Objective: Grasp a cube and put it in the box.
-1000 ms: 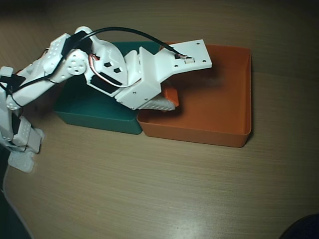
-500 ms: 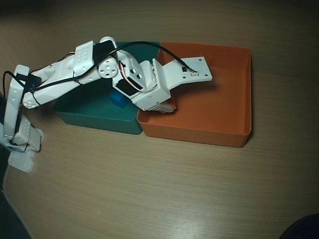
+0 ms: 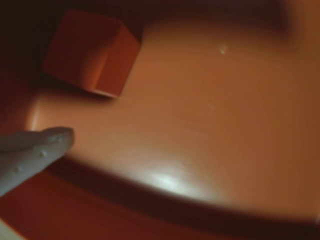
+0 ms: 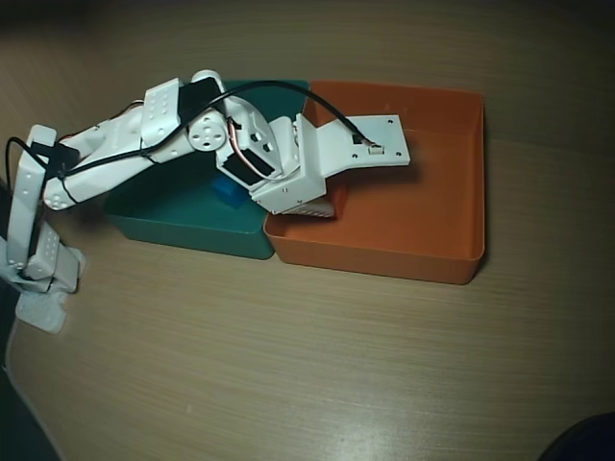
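In the wrist view, the small orange cube (image 3: pixel 92 52) rests on the floor of the orange box (image 3: pixel 210 125), near a corner at the upper left. One white fingertip (image 3: pixel 47 145) shows at the lower left, apart from the cube, with nothing against it. The other finger is out of frame. In the overhead view, the gripper (image 4: pixel 319 205) is low inside the left part of the box (image 4: pixel 384 261), mostly hidden under the white wrist. There I cannot make out the cube for sure.
A teal-green tray (image 4: pixel 183 229) adjoins the box on the left in the overhead view. It holds a small blue cube (image 4: pixel 228 193) under the arm. The arm's base (image 4: pixel 38 269) stands at the left table edge. Bare wooden tabletop (image 4: pixel 317 365) lies in front.
Over the last second the arm has stretched out and dropped lower into the box's left side, uncovering the blue cube. In the last half second it has barely moved.
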Available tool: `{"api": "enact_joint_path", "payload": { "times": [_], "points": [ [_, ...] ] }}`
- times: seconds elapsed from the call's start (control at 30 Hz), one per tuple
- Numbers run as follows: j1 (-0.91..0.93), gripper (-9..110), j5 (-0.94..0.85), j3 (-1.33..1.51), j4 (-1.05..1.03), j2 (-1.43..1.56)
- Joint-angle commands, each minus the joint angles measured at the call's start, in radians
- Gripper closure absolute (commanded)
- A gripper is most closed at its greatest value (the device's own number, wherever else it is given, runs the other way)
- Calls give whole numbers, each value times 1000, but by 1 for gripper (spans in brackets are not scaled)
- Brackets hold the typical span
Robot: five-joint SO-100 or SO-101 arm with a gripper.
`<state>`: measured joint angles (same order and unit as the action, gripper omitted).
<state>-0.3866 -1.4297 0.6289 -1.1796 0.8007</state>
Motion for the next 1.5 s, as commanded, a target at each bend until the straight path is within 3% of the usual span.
{"api": "enact_joint_path", "payload": {
  "times": [0.0,0.27,0.67,1.17,1.47],
  "points": [
    [3,59,3,-81,17,51],
    [5,68,-2,-69,17,103],
    [-6,108,9,-64,2,209],
    [57,107,-97,-26,11,282],
    [195,107,-232,495,17,710]
  ]
}}
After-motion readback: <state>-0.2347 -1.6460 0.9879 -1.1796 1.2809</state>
